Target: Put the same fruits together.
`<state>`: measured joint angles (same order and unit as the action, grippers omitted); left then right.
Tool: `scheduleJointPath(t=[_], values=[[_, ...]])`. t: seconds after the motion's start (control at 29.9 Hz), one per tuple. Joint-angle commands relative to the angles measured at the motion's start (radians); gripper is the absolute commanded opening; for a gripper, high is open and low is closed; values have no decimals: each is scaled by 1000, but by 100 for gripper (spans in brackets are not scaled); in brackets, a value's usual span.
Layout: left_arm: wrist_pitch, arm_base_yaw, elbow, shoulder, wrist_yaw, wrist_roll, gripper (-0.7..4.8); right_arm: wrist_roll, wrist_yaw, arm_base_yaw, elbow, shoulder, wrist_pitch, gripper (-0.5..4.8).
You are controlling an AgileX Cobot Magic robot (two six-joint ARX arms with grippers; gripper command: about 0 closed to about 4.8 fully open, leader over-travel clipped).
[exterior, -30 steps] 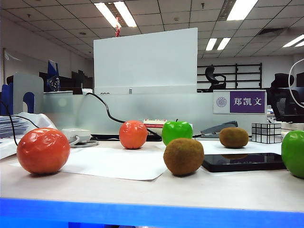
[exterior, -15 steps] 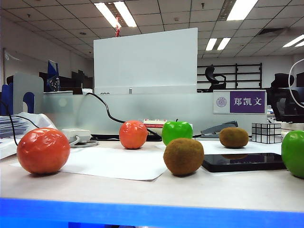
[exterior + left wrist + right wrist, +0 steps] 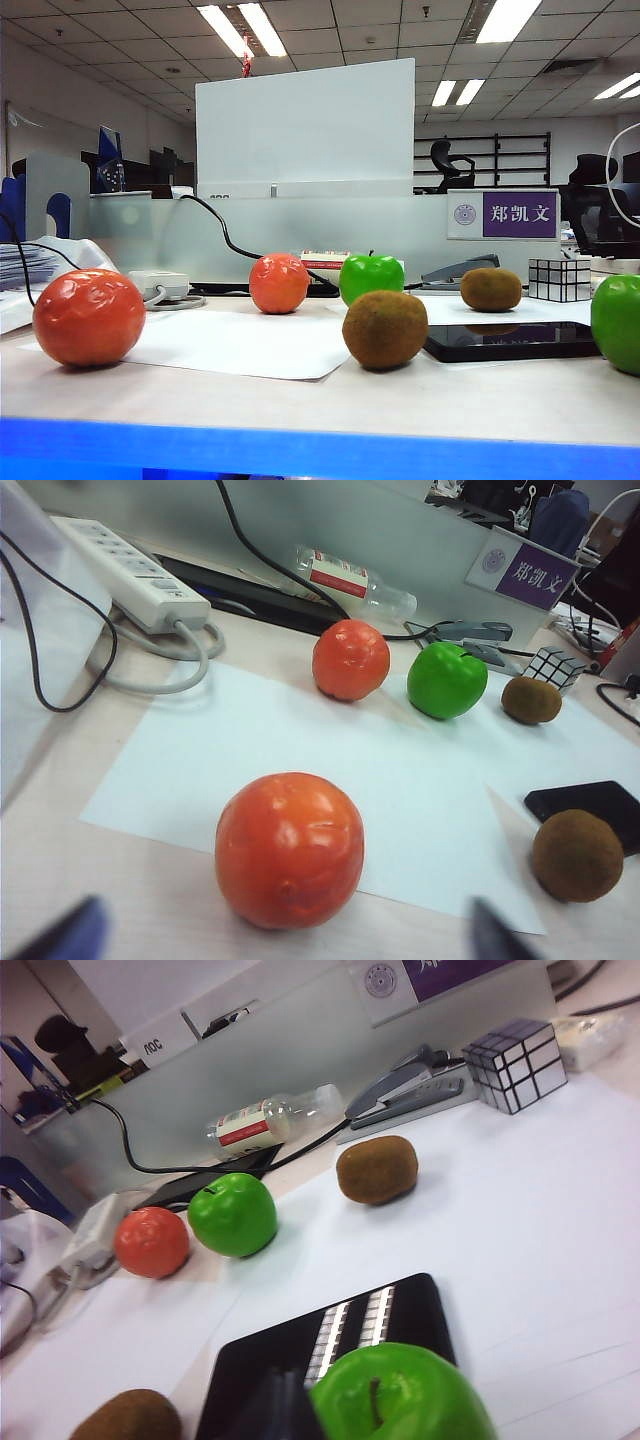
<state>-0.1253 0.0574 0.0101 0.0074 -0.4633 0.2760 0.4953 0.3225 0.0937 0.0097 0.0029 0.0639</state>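
On the desk stand two orange-red fruits [image 3: 88, 317] [image 3: 279, 283], two green apples [image 3: 371, 278] [image 3: 617, 323] and two kiwis [image 3: 385, 329] [image 3: 491, 289], all apart from one another. No gripper shows in the exterior view. My left gripper [image 3: 280, 946] is open, its blurred fingertips [image 3: 65, 935] wide apart just short of the near orange-red fruit [image 3: 288, 848], not touching it. My right gripper [image 3: 280, 1407] is shut and empty, its dark fingers pressed together beside the near green apple [image 3: 400, 1395] and above the phone.
A black phone [image 3: 510, 340] lies between the near kiwi and the right apple. A silver mirror cube [image 3: 560, 279], a stapler [image 3: 410, 1085], a lying bottle [image 3: 355, 580], a power strip [image 3: 130, 572] with cables and a frosted partition [image 3: 300, 235] line the back. White paper sheets [image 3: 300, 750] cover the desk.
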Motion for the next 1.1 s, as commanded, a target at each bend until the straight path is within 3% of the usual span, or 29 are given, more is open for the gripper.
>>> scheduleJointPath(t=[0.03, 0.1, 0.23, 0.37, 0.6, 0.74, 0.84, 1.0, 1.1], values=[[-20, 0, 0, 16, 16, -6, 479, 27, 30, -2, -3, -2, -61, 190], [-23, 0, 0, 30, 30, -31, 479, 28, 40, -2, -3, -2, -93, 221], [-12, -27, 0, 74, 41, -63, 479, 36, 75, -2, -3, -2, -175, 221], [43, -149, 0, 144, 105, -109, 479, 41, 85, -3, -3, -2, -246, 222], [250, -374, 0, 373, 327, -193, 479, 60, 116, -9, -3, -2, -261, 245], [396, -407, 5, 520, 483, -259, 479, 59, 129, -42, -3, -2, -290, 249], [470, -407, 19, 627, 493, -305, 479, 59, 129, -75, -3, -2, -324, 249], [623, -407, 29, 796, 396, -373, 479, 58, 125, -123, -2, -2, -369, 250], [719, -407, 29, 898, 389, -375, 479, 58, 124, -128, -2, -1, -386, 252]])
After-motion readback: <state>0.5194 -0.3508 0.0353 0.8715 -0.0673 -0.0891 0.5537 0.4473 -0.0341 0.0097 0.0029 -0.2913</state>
